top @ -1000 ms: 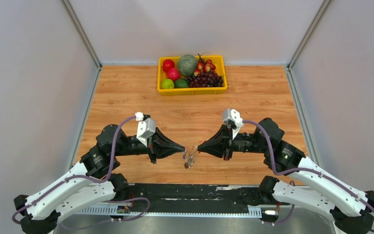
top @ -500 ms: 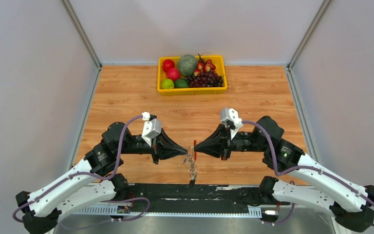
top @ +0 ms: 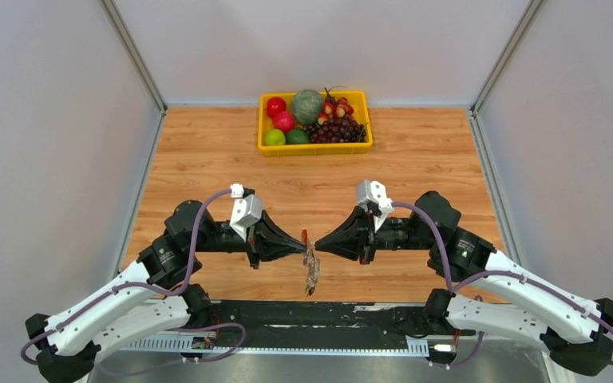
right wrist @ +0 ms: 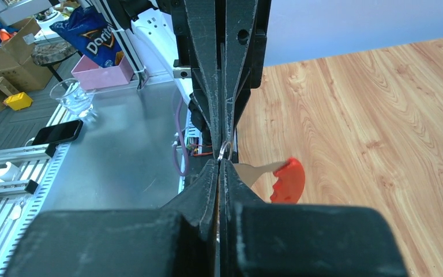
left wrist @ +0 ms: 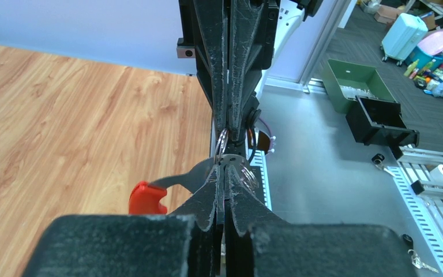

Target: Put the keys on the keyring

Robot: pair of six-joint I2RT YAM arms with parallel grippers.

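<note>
The step in hand looks like working the red key [left wrist: 181, 180] onto the keyring [right wrist: 225, 151]. The left pincer [top: 299, 249] and the right pincer [top: 319, 246] meet tip to tip in the air above the near middle of the table [top: 207, 159]. Both are pressed together, with the ring and the key's metal end caught where the tips meet. Which pincer grips which piece cannot be told.

The key's long axis runs near to far, across the line of the two pincers. Its red head points to the far side and droops slightly. The clear charm [top: 312, 275] hangs beneath the ring.

The next move probably calls for a very small slide or twist of the key along the ring's coil, with neither grip slackening. No blue key can be made out.
</note>
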